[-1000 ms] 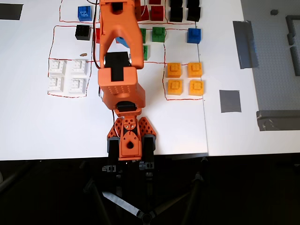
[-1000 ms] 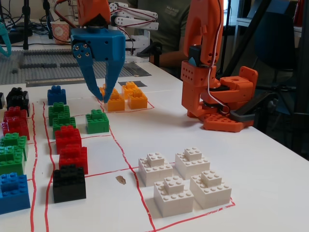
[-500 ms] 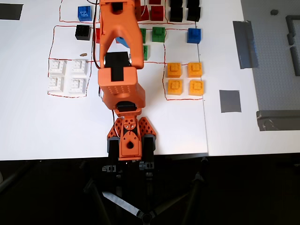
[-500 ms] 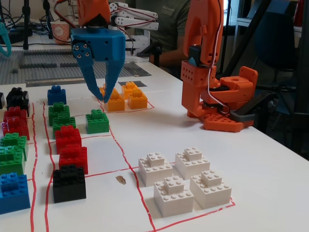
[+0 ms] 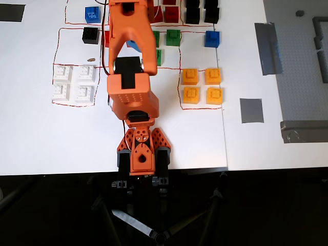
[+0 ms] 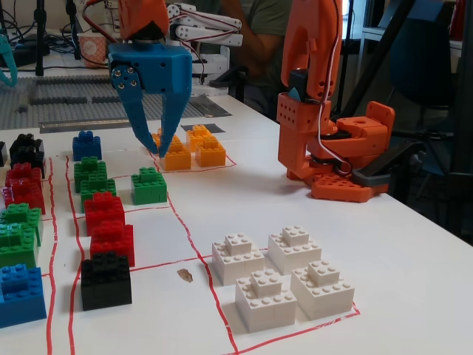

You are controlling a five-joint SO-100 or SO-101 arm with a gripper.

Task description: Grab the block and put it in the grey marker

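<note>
Fixed view shows the blue gripper (image 6: 163,140) hanging above the table with its two pointed fingers shut together at the tips and nothing between them; the tips hover just in front of the yellow bricks (image 6: 191,150) and above and right of a green brick (image 6: 148,186). Overhead view hides the gripper under the orange arm (image 5: 131,61), which reaches up across the sheet from its base at the table's near edge. Well to the right of the arm there, the block (image 5: 212,38) sits alone on the white sheet, just above the four yellow bricks (image 5: 202,86) and apart from them. It is a small bright blue square brick with a raised stud on top, upright. Farther right and lower, past the sheet's edge, the grey marker (image 5: 251,110) lies flat and bare, a dark grey square patch, below a long grey tape strip (image 5: 268,48).
</note>
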